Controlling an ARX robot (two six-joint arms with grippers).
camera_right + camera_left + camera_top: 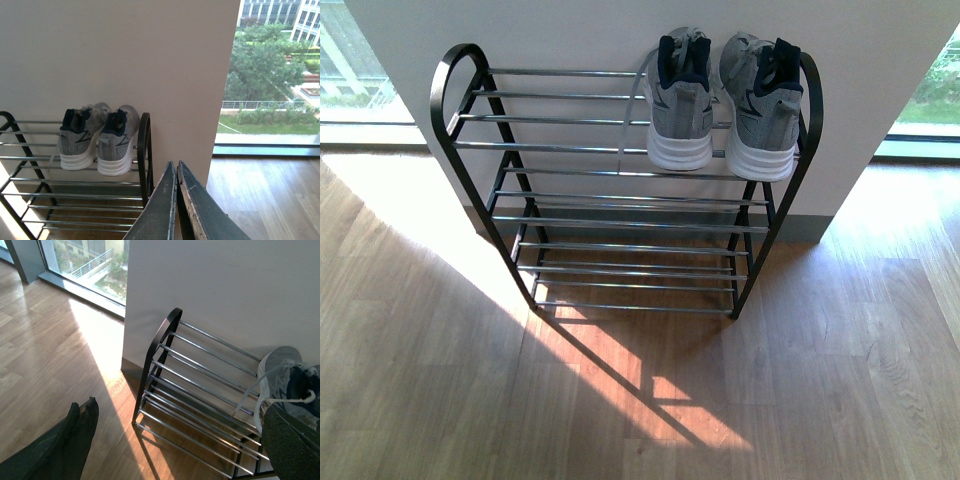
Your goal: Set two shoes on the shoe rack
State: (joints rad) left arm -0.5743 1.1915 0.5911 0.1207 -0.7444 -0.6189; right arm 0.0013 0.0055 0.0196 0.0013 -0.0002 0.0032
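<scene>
Grey sneakers (720, 100) with white soles

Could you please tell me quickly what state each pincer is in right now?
Left pincer: open, holding nothing.
Right pincer: closed, holding nothing.

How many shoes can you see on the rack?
2. The left shoe and the right shoe sit side by side on the top shelf of the shoe rack, at its right end.
</scene>
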